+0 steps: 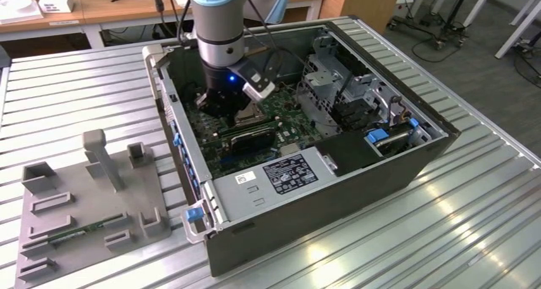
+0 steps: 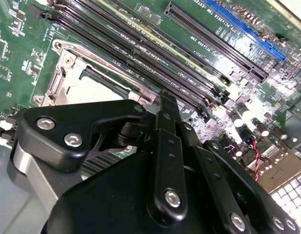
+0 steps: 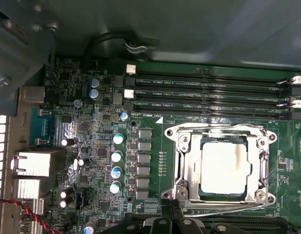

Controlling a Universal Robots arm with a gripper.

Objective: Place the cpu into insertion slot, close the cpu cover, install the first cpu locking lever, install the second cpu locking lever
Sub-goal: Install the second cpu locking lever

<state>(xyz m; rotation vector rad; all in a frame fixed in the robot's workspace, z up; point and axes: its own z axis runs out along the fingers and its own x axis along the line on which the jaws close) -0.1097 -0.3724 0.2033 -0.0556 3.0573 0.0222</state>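
The cpu (image 3: 224, 168) lies silvery and flat in the insertion slot (image 3: 179, 187) on the green board. The cpu cover (image 3: 261, 163), a silver frame, lies down around it, and the chip shows through its window. A thin wire lever (image 3: 228, 210) runs along the socket edge nearest my gripper (image 3: 175, 208). The gripper's fingers are shut with nothing visible between them, and the tip touches or hovers right at that socket edge. In the second wrist view the black gripper (image 2: 166, 103) stands over the socket's corner beside the cpu (image 2: 94, 90). In the exterior view the gripper (image 1: 230, 113) reaches down inside the open computer case next to the socket (image 1: 252, 116).
Long memory slots (image 3: 209, 92) run beside the socket. The case walls (image 1: 169, 121), a drive cage (image 1: 325, 80) and the power supply (image 1: 283, 172) close in around it. A grey fixture (image 1: 89, 203) holding a memory stick lies on the slatted table at the exterior view's left.
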